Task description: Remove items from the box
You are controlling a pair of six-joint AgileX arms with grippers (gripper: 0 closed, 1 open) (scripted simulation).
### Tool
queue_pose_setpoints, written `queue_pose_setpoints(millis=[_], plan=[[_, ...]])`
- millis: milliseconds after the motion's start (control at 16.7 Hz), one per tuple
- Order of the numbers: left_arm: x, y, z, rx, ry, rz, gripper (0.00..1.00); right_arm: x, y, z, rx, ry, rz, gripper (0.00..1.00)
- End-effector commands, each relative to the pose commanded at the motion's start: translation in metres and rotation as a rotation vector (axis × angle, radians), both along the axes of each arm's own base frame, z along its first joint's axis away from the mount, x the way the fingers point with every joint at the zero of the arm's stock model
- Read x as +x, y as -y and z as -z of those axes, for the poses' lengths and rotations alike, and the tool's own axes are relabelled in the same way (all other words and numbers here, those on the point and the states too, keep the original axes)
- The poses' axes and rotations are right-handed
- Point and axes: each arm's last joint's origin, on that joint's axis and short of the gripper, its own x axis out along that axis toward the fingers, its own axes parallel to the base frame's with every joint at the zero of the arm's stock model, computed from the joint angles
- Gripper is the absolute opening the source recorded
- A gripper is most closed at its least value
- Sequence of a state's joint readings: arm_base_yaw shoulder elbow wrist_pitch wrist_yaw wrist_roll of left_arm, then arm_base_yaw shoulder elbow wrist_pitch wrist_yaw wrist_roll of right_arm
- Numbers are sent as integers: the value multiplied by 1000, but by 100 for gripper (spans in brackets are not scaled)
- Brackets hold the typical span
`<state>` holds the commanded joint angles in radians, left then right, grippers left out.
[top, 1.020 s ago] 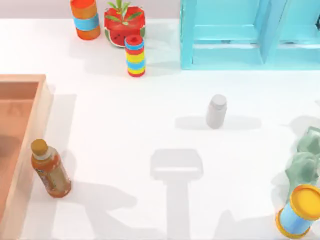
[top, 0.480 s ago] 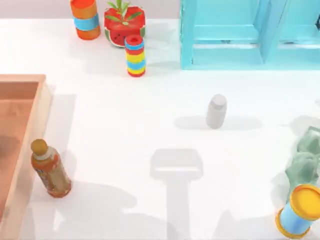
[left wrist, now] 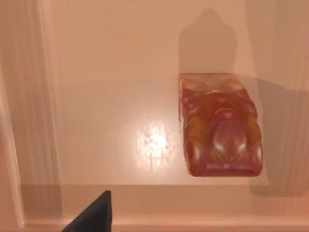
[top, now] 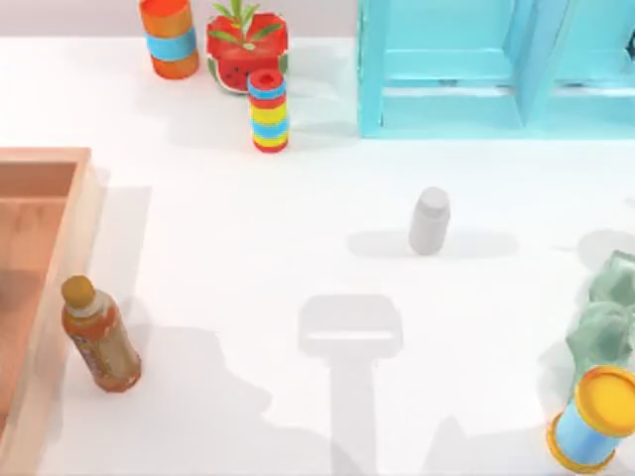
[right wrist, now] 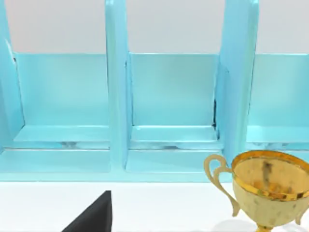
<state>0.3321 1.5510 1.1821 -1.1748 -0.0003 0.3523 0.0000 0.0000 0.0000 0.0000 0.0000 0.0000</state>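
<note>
White table (top: 248, 248); wooden box (top: 60, 258) at left, turquoise shelf (top: 476, 69) behind.

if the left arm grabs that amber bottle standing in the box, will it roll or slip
The amber bottle stands upright on the box floor, so a nudge may tip it. Its glossy highlights suggest a slick surface that could slip. It looks small, probably light.
</note>
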Motion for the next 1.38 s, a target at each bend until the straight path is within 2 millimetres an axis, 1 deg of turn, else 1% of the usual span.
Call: queue_pose_setpoints(millis=[120, 480, 600, 780, 900, 1080, 1260, 1380], plan=[[4, -3, 1, -9, -26, 0, 100, 0, 0, 0, 0, 0, 0, 100], [4, -2, 2, -9, -25, 3, 100, 0, 0, 0, 0, 0, 0, 100], [8, -4, 15, -13, -37, 0, 100, 0, 0, 0, 0, 0, 0, 100], [14, -7, 43, -10, -29, 0, 100, 0, 0, 0, 0, 0, 0, 100], [13, -7, 60, -10, -30, 0, 100, 0, 0, 0, 0, 0, 0, 100], [8, -5, 84, -10, -29, 0, 100, 0, 0, 0, 0, 0, 0, 100], [4, -3, 100, -9, -26, 0, 100, 0, 0, 0, 0, 0, 0, 100], [4, -3, 101, -9, -26, 0, 100, 0, 0, 0, 0, 0, 0, 100]])
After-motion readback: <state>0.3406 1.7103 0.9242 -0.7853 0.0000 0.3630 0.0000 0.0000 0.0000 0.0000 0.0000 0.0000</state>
